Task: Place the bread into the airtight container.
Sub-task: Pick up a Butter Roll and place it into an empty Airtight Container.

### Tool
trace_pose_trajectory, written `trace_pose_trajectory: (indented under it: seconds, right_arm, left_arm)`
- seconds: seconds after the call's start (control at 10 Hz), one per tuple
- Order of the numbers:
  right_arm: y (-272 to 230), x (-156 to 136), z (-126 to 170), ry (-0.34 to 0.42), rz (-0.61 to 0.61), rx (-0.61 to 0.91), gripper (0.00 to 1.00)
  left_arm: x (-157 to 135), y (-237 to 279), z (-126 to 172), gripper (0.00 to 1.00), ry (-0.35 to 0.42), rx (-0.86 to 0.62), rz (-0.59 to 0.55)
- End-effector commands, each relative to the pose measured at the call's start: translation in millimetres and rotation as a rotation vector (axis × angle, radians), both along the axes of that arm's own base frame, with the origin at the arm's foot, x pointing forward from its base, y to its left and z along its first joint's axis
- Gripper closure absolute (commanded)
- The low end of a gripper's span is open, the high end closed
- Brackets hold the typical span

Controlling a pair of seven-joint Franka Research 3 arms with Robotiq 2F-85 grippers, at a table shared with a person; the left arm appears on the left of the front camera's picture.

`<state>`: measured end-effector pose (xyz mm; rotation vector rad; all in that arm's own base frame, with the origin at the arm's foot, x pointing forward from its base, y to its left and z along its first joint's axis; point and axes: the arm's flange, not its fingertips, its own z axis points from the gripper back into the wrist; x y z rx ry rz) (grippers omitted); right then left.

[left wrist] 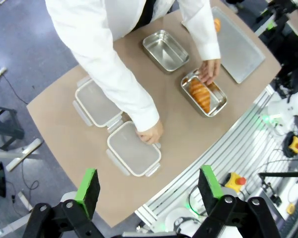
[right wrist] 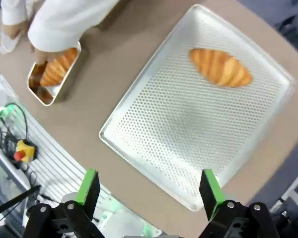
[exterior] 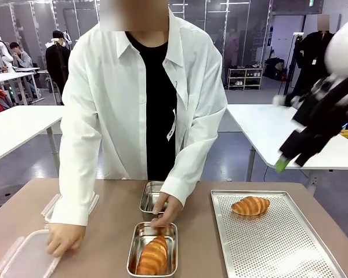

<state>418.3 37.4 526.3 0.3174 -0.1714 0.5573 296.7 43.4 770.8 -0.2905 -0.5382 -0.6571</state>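
A brown bench [exterior: 107,249] is shared with a person [exterior: 139,98] in a white shirt, who is seen leaning over it from the far side. At the right a perforated metal tray [exterior: 278,243] is laid flat, and one piece of bread [exterior: 250,205], a croissant, is left on its far end. Two clear lids [exterior: 26,258] are placed at the left, and the nearer one is touched by one hand [exterior: 64,237]. Two steel containers are set in the middle. The far container [exterior: 149,197] is empty. A second croissant [exterior: 153,256] is held in the near container [exterior: 131,255], whose far rim is touched by the other hand [exterior: 167,209]. The right fingers [exterior: 282,164] are raised well above the tray, spread wide with nothing between them. The left fingers [left wrist: 88,186] are likewise spread high over the bench, gripping nothing.
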Motion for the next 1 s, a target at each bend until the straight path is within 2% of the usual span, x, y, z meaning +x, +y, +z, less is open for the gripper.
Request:
trace_pose_trajectory:
  seconds: [0.0, 0.1, 0.2, 0.4, 0.5, 0.7, 0.8, 0.9]
  right_arm:
    - [6.1, 18.6, -8.2, 0.044, 0.038, 0.001, 0.00]
    - [-1.5, 18.7, -7.9, 0.047, 0.023, 0.017, 0.00]
    - [-22.4, 13.0, 7.2, 0.027, -0.004, 0.087, 0.00]
    - [-123.1, -26.5, 57.7, -0.054, -0.109, 0.435, 0.00]
    - [-180.8, -59.5, 63.9, -0.105, -0.182, 0.563, 0.00]
    - [-253.1, -125.8, 44.1, -0.172, -0.282, 0.680, 0.00]
    - [-277.7, -151.1, 27.3, -0.177, -0.352, 0.719, 0.00]
    - [-290.3, -163.1, 12.2, -0.178, -0.392, 0.753, 0.00]
  left_arm:
    - [-1.3, 0.2, 0.2, 0.00, -0.003, 0.001, -0.021]
    - [-1.3, 0.2, 0.2, 0.00, -0.003, 0.001, -0.021]
    - [-1.3, 0.2, 0.2, 0.00, -0.003, 0.001, -0.021]
    - [-1.3, 0.2, 0.2, 0.00, -0.003, 0.001, -0.021]
    - [-1.3, 0.2, 0.2, 0.00, -0.003, 0.001, -0.021]
    - [-1.3, 0.2, 0.2, 0.00, -0.003, 0.001, -0.021]
    - [-1.3, 0.2, 0.2, 0.00, -0.003, 0.001, -0.021]
    - [-1.3, 0.2, 0.2, 0.00, -0.003, 0.001, -0.021]
